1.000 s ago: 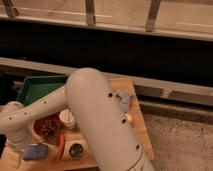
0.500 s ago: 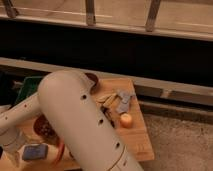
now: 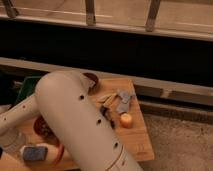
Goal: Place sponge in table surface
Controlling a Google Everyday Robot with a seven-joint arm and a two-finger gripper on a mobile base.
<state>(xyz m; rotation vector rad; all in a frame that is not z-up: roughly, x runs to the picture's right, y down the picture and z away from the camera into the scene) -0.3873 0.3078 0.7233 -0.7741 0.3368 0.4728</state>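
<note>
Pincer [image 3: 6,149] at left edge, above sponge [image 3: 34,153].

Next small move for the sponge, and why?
Probably close the tool on the blue rectangular sponge on the light wooden table. The tool sits at the left edge beside the sponge, mostly hidden by the white arm, with no grasp visible.
</note>
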